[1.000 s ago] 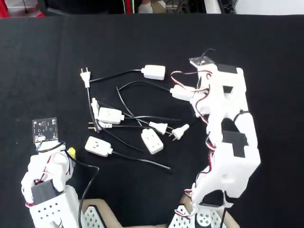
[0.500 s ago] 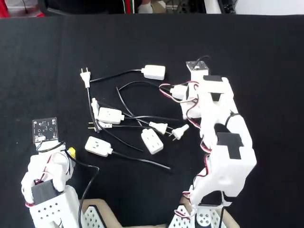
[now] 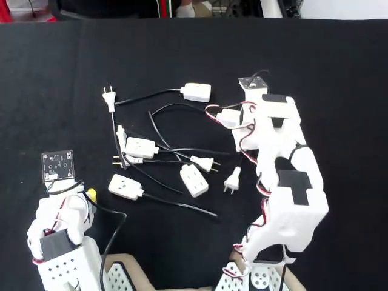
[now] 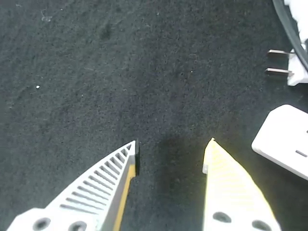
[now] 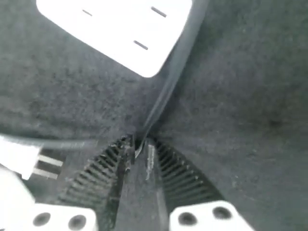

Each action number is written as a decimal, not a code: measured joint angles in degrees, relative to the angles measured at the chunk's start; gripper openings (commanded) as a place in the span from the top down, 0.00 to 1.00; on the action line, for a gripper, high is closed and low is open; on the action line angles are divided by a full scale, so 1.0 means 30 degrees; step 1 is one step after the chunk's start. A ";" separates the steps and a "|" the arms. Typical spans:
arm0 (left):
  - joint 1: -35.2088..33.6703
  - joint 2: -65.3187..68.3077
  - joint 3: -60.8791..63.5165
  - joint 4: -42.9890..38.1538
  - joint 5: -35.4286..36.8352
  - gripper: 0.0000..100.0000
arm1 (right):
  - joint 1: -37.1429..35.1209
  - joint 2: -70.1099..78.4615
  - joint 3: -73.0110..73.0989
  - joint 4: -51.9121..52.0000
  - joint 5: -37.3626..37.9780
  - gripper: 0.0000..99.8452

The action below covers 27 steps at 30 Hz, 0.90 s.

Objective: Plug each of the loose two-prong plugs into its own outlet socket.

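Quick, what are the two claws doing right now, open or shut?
Left claw: open, holding nothing.
Right claw: shut on a black cord.

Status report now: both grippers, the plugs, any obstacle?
Left gripper open over black tabletop. Right gripper shut on thin black cable near white rectangular socket block. White two-prong plug lies loose, unplugged. Crossed cables nearby.

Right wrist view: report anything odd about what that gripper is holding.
The right gripper is shut on a thin black cord, not on a plug body, which looks odd for plugging in. The cord runs off beside a white outlet socket; a two-prong plug lies loose beside the gripper.
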State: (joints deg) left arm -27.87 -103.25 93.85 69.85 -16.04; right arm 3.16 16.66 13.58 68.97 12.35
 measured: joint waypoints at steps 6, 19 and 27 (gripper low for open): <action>0.0000 0.0000 0.0000 0.0000 0.0000 0.76 | 0.0000 -0.0615 -0.1875 0.2051 0.3106 0.99; 0.0000 0.0000 0.0000 0.0000 0.0000 0.76 | -0.1055 0.3165 -0.7150 0.6212 0.9289 0.80; 0.0000 0.0000 0.0000 0.0000 0.0000 0.76 | -0.1846 0.3311 -0.9231 0.9963 0.7179 0.68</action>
State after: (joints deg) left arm -27.87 -103.25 93.85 69.85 -16.04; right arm -2.37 26.59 -14.11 98.86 33.89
